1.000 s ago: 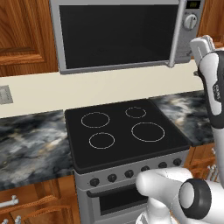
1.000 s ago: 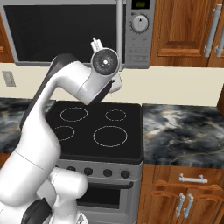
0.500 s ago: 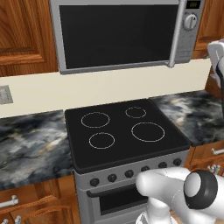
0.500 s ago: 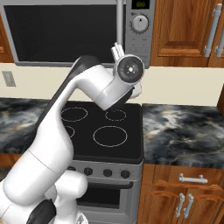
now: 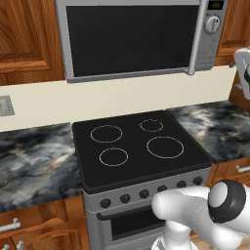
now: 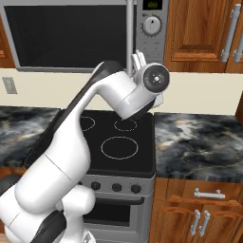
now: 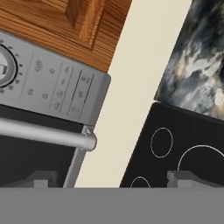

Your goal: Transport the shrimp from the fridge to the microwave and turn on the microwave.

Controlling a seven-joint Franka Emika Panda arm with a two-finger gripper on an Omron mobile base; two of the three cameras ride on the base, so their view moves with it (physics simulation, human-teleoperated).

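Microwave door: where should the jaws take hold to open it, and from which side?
Grip the long bar handle of the microwave, at the door's right edge beside the knob. It stands off the glass, so come straight from the front, open jaws either side of the vertical bar.

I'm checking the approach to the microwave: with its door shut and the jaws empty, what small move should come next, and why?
Probably ease the gripper toward the bar handle of the microwave. The black door is shut, the jaws stand open with nothing between them, and the hand view has the handle's end close ahead, above the stove. No shrimp is visible.
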